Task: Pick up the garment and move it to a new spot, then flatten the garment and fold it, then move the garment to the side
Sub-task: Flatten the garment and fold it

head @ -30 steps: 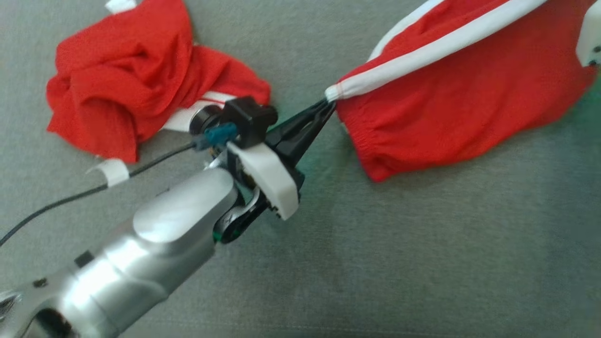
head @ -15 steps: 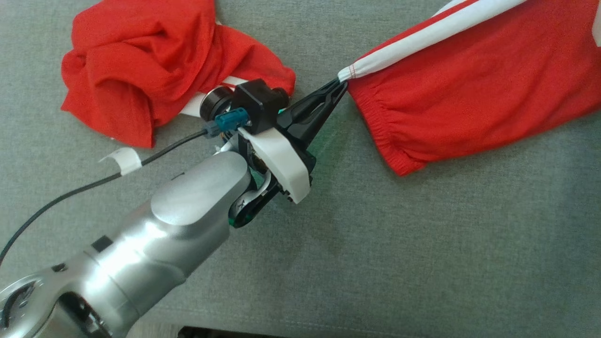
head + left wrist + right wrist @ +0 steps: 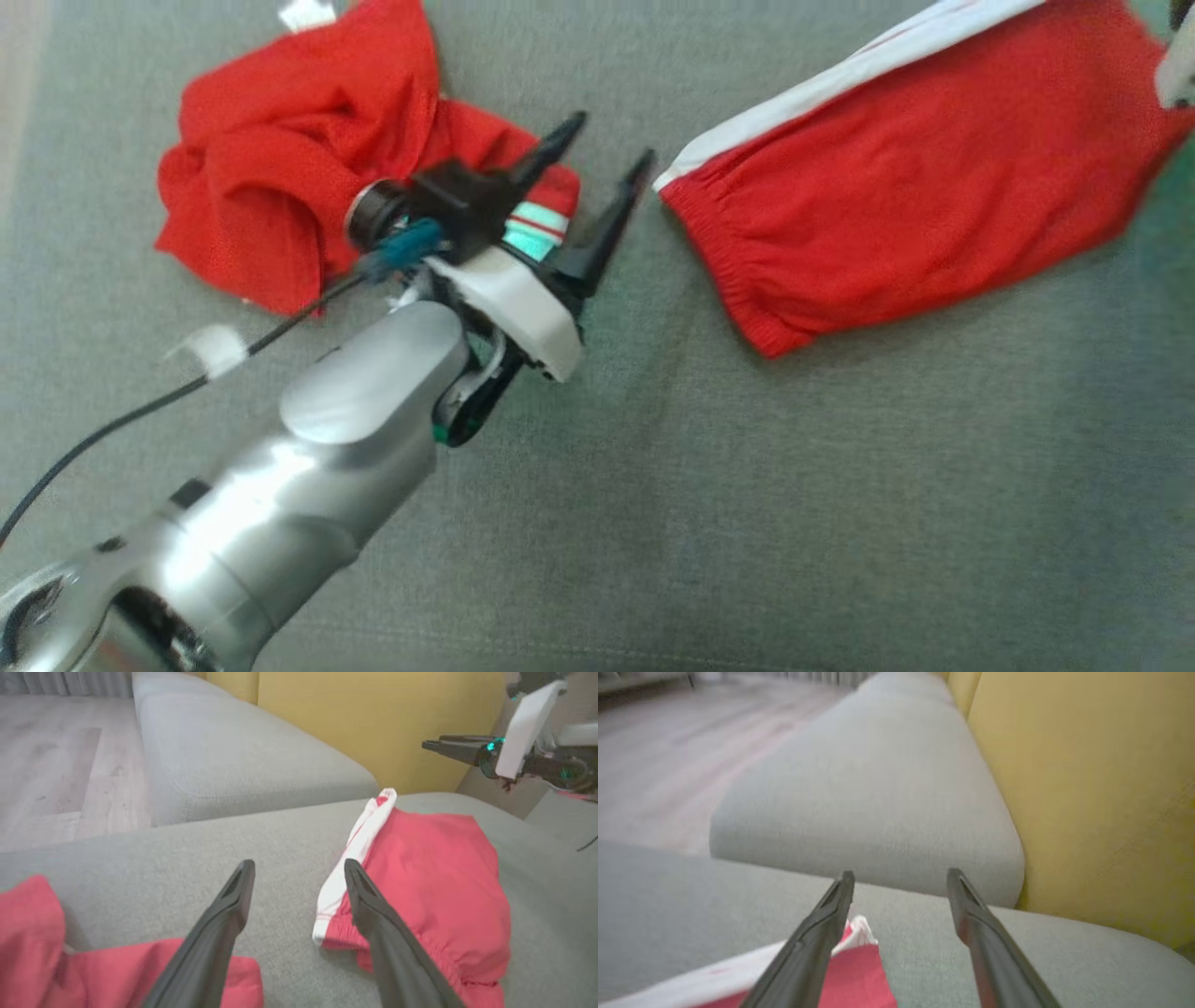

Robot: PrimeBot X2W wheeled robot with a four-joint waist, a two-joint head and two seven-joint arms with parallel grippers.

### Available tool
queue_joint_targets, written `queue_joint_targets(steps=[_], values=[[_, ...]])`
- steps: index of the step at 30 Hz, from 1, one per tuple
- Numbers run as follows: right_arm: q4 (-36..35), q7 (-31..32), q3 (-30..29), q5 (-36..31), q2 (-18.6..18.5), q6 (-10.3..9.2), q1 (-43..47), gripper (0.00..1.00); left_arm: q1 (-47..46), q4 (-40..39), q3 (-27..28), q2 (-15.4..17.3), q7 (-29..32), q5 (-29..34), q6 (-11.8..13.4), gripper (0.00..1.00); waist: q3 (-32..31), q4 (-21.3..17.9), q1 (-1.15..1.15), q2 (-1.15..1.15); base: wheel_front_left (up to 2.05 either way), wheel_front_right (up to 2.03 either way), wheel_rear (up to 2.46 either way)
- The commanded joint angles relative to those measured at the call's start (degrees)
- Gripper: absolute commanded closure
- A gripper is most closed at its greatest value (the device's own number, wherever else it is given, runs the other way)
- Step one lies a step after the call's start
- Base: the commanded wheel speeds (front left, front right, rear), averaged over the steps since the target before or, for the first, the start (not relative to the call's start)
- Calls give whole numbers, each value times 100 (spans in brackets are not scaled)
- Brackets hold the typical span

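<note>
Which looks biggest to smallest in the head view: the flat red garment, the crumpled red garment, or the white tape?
1. flat red garment, even cut off by the picture's edge.
2. crumpled red garment.
3. white tape, by far smallest.

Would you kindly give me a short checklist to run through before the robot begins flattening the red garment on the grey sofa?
1. Left tool open and off the garment: ok.
2. Right tool open, holding nothing: ok.
3. Garment resting on the sofa cushion: ok.
4. Garment apart from the crumpled red cloth: ok, bare cushion lies between them.
5. Garment fully flat: cannot tell, its far end is cut off in the head view.
</note>
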Motion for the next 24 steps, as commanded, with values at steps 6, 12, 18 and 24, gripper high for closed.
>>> queue_joint_targets(steps=[6,12,18,24], values=[[-475,-959,-206,635,594,-5,668,0,373,-150,987,435,-312,138,576,0,-957,-466,0,0,0,0,0],[-1702,-1025,-63,1030,887,-5,1615,0,1400,-745,2364,637,-319,702,1145,0,-1479,-811,0,0,0,0,0],[-3028,-1028,-159,1277,1337,-5,3060,0,2667,-1281,3340,523,-320,1253,1145,0,-1800,-1072,0,0,0,0,0],[-4032,-1028,-363,996,1723,-5,4572,0,3703,-1645,3935,275,-321,1869,897,0,-2041,-1187,0,0,0,0,0]])
